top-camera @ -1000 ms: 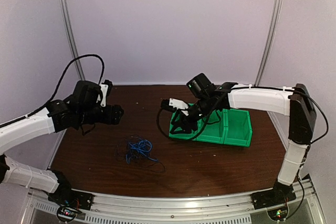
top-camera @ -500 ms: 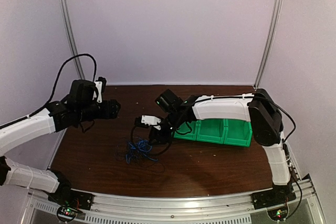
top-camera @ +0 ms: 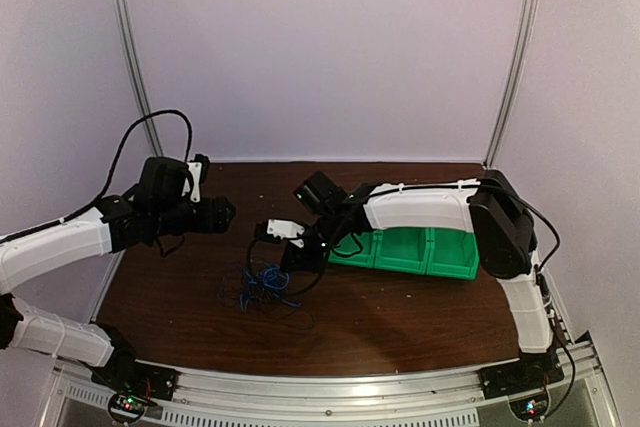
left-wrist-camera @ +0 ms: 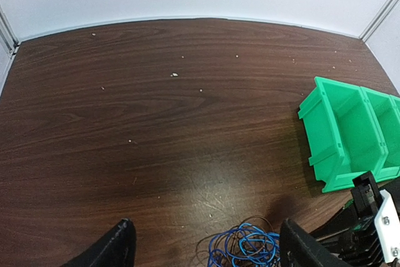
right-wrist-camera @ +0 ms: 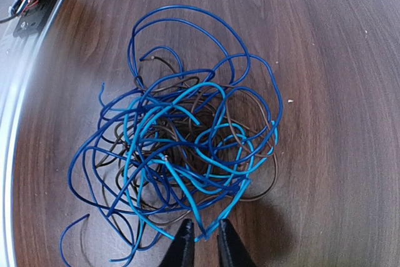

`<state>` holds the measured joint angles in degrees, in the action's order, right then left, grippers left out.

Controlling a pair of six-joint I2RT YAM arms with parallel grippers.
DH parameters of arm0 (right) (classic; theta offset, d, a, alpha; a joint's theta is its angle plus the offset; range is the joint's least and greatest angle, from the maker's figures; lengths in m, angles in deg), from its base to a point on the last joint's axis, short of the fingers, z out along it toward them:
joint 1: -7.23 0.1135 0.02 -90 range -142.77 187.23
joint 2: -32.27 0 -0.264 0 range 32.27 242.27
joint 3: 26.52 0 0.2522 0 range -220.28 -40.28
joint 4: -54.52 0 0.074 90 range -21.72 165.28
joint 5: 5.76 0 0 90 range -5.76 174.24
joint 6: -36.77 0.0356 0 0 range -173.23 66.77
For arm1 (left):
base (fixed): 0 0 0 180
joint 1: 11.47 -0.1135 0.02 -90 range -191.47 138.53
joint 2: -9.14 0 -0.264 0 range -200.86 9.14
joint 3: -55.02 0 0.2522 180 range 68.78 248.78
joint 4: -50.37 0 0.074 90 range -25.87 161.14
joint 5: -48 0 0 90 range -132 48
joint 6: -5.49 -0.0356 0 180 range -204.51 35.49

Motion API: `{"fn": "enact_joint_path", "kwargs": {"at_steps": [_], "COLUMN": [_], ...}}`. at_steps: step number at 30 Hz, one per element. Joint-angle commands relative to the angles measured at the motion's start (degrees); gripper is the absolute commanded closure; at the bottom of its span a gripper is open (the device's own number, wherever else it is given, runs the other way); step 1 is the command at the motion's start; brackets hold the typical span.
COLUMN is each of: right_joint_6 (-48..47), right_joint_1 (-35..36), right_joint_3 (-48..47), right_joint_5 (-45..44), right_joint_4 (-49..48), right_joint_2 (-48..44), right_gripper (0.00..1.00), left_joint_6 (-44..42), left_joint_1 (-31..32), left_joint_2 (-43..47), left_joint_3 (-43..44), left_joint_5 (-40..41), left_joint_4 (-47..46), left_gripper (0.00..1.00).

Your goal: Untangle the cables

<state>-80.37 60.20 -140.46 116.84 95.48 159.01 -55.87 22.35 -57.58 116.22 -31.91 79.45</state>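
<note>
A: Where were the cables [right-wrist-camera: 181, 148]?
B: In one knotted heap on the brown table [top-camera: 400, 317], left of centre. Dark blue, light blue and brown strands were looped through each other, none lying free.
A: And the right pincer [right-wrist-camera: 203, 245]?
B: Down at the heap's edge, tips almost together, with a light blue strand running between them. Whether it was truly gripped could not be told.
A: The left pincer [left-wrist-camera: 207, 226]?
B: Spread wide, holding nothing, hovering above the table.
A: How far along, then?
B: Barely begun, by my judgement. Every strand had yet to be separated. Green bins [top-camera: 430, 252] sat to the right.
</note>
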Motion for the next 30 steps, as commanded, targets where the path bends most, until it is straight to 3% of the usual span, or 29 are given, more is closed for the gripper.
{"fn": "enact_joint_path", "kwargs": {"at_steps": [1, 3, 9, 13, 19, 24, 30], "right_joint_6": [0.2, 0.2, 1.2, 2.7, 5.2, 6.7, 5.2], "right_joint_1": [-0.1, -0.2, -0.1, -0.2, -0.2, -0.2, -0.3], "right_joint_3": [-2.1, -1.9, -1.7, -2.9, -5.0, -6.7, -11.8], "right_joint_5": [-0.2, -0.2, 1.2, 4.1, 8.2, 11.0, 13.6], "right_joint_4": [-0.2, -0.3, 1.5, 4.0, 6.7, 6.7, 8.6], "right_joint_2": [1.5, 0.7, -5.8, -11.3, -15.0, -15.9, -18.2], "right_gripper": [0.94, 1.0, 1.0, 1.0, 1.0, 1.0, 1.0], "left_joint_6": [0.4, 0.0, -4.8, -6.1, -5.7, -4.5, -1.5], "left_joint_1": [-0.3, -0.3, -0.1, 1.3, 5.2, 6.3, 7.0], "left_joint_2": [0.0, 0.4, 3.2, 8.3, 10.4, 4.9, -9.4], "left_joint_3": [-0.8, -1.4, -9.3, -17.5, -24.2, -24.7, -23.9], "left_joint_5": [-1.1, -2.2, -11.2, -20.3, -23.7, -24.4, -23.3], "left_joint_4": [-3.2, -4.1, -14.5, -27.6, -41.5, -52.3, -65.3], "left_gripper": [0.2, 0.2, 0.22, 0.2, 0.19, 0.23, 0.32]}}
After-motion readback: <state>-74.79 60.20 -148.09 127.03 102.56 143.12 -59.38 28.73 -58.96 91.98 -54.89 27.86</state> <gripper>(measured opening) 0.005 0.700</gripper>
